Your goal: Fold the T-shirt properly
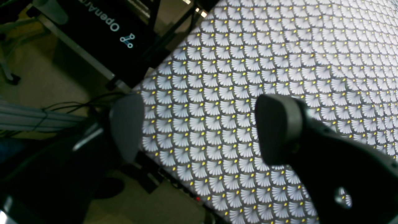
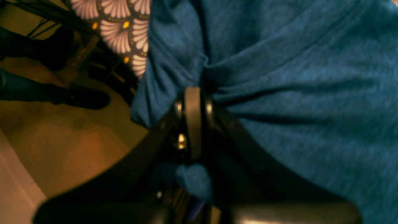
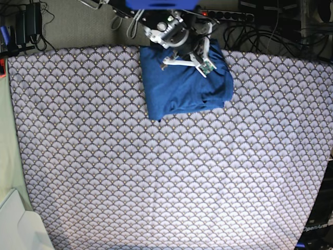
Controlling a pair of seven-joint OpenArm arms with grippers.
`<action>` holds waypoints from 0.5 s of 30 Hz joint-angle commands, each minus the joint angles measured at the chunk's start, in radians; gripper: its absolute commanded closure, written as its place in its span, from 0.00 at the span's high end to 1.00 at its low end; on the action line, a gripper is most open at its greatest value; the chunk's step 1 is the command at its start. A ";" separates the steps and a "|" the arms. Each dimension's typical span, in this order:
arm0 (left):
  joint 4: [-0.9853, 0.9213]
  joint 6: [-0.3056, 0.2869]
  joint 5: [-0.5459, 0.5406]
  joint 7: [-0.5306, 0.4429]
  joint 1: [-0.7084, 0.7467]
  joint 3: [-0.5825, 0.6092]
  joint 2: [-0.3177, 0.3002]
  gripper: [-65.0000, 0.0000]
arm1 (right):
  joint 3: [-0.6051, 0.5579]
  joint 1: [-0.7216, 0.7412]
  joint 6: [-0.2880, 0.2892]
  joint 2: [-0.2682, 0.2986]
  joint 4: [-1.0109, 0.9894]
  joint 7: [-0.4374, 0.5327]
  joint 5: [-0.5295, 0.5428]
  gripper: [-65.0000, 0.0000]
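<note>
The T-shirt (image 3: 182, 83) is a blue, roughly folded bundle lying at the far middle edge of the scallop-patterned tablecloth (image 3: 156, 172). My right gripper (image 3: 193, 52) reaches down onto its far edge. In the right wrist view this gripper (image 2: 194, 93) is shut on a bunched fold of the T-shirt (image 2: 295, 77), close to the table's edge. My left gripper (image 1: 202, 109) is open, with nothing between its fingers (image 1: 276, 130), hanging above bare tablecloth (image 1: 279, 46) near a table corner. The left arm does not show in the base view.
Cables and a power strip (image 3: 229, 15) lie behind the far table edge. A white object (image 3: 21, 229) sits off the near left corner. A black stand with lettering (image 1: 102, 28) and cables are beyond the corner below my left gripper. A dark shoe (image 2: 87, 98) is on the floor.
</note>
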 commanded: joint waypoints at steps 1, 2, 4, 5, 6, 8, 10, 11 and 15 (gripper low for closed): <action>0.014 0.005 0.003 -0.010 -0.003 -0.008 -0.011 0.84 | -0.001 0.020 0.007 -0.008 0.015 0.015 0.008 0.00; 0.014 0.005 0.003 -0.010 -0.003 -0.008 -0.003 0.84 | -0.001 0.027 0.007 -0.007 0.019 0.015 0.007 0.00; 0.014 0.005 -0.004 -0.010 -0.003 -0.005 0.008 0.84 | 0.000 0.036 0.005 -0.004 0.042 0.015 0.003 0.00; 0.010 0.005 -0.004 -0.010 -0.003 0.014 0.020 0.84 | 0.011 0.037 0.004 -0.001 0.065 0.015 0.003 0.00; 0.010 0.005 0.002 -0.010 -0.003 0.029 0.029 0.84 | 0.029 0.036 0.004 0.005 0.088 0.015 0.003 0.00; 0.012 0.005 -0.003 -0.010 -0.003 0.061 0.040 0.84 | 0.068 0.030 0.004 0.007 0.134 0.015 0.003 0.00; 0.012 0.005 -0.004 -0.010 -0.002 0.115 0.045 0.84 | 0.094 0.027 0.004 0.010 0.176 0.013 0.003 0.00; 0.012 0.005 0.000 -0.010 -0.002 0.138 0.052 0.84 | 0.103 0.025 0.004 0.012 0.196 0.010 0.003 0.00; 0.014 0.005 -0.008 -0.010 -0.003 0.221 0.114 0.85 | 0.112 0.025 0.004 0.038 0.243 0.008 0.002 0.00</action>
